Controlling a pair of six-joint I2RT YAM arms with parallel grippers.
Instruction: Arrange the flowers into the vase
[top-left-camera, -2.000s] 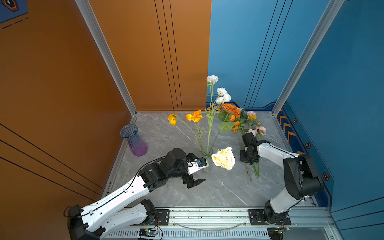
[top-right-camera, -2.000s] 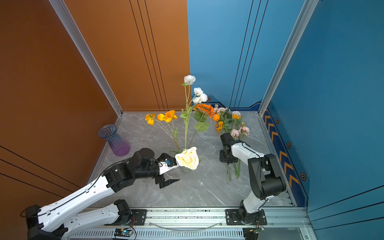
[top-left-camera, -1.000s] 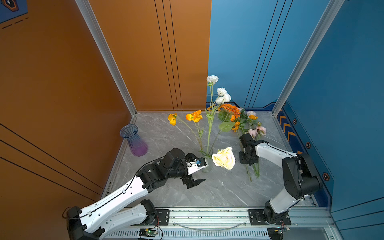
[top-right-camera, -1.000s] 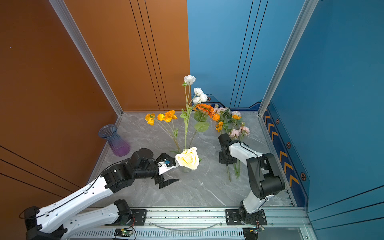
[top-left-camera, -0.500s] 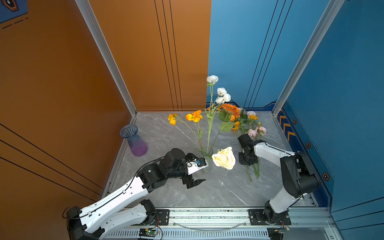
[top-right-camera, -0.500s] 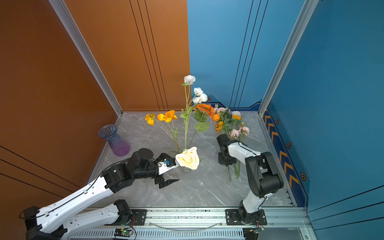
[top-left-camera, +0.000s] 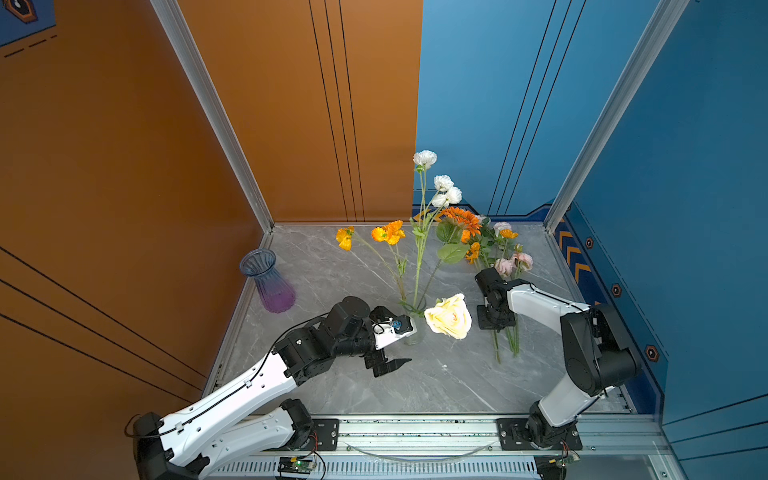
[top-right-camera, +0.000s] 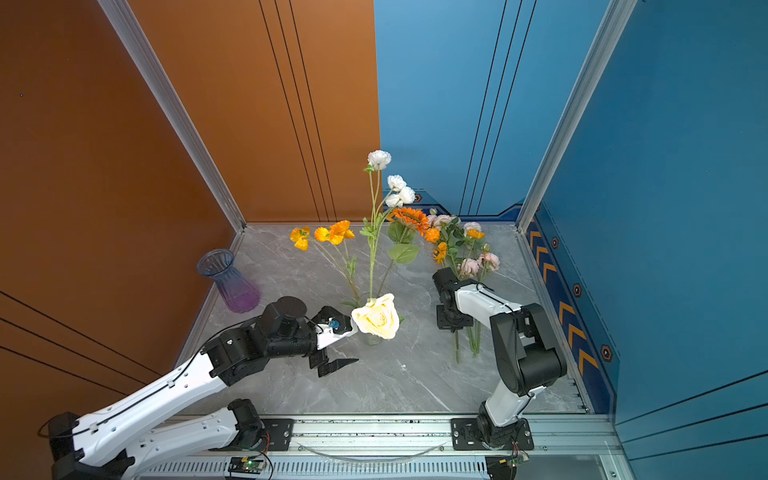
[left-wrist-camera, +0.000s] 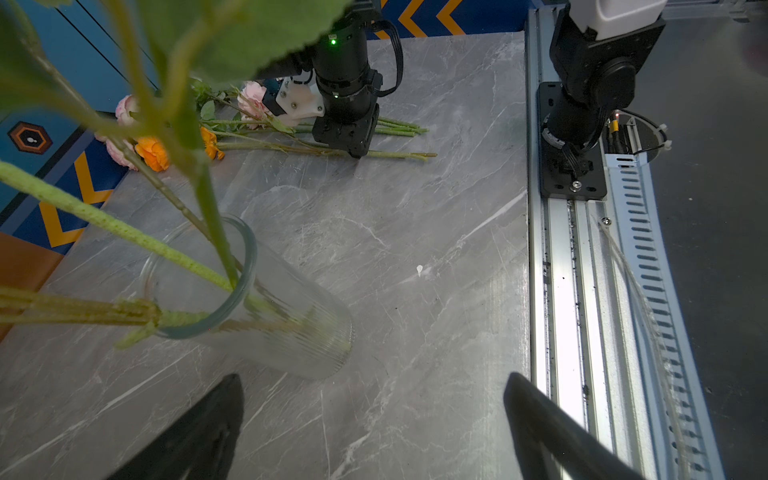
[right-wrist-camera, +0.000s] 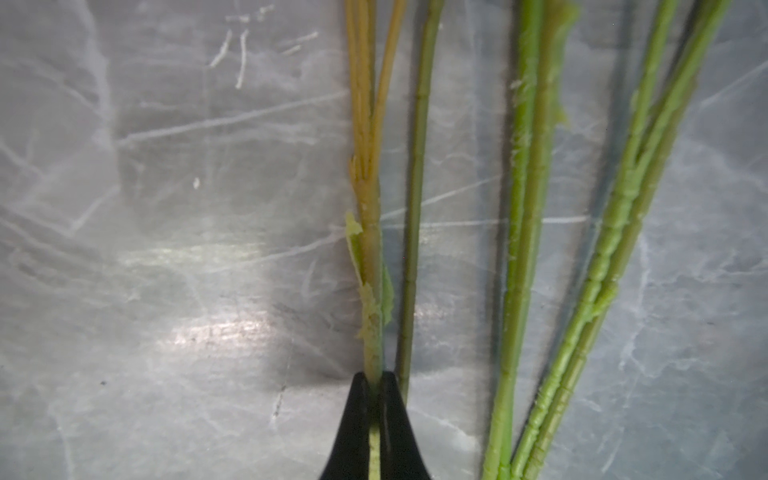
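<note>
On the desk (top-left-camera: 415, 386), right of the clear glass vase (left-wrist-camera: 291, 328), one yellowish stem (right-wrist-camera: 371, 232) is pinched for lifting.
The right hand (right-wrist-camera: 376, 384) is clamped on it among the flowers (top-left-camera: 505, 266) lying flat, its arm bent straight down; the left hand (left-wrist-camera: 372, 378) is held spread, well above the desk beside the vase, likely placed to steady it.

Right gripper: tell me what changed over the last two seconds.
The right gripper edged slightly toward the vase and closed on one lying stem. The left gripper stayed open beside the vase; its flowers unchanged.
</note>
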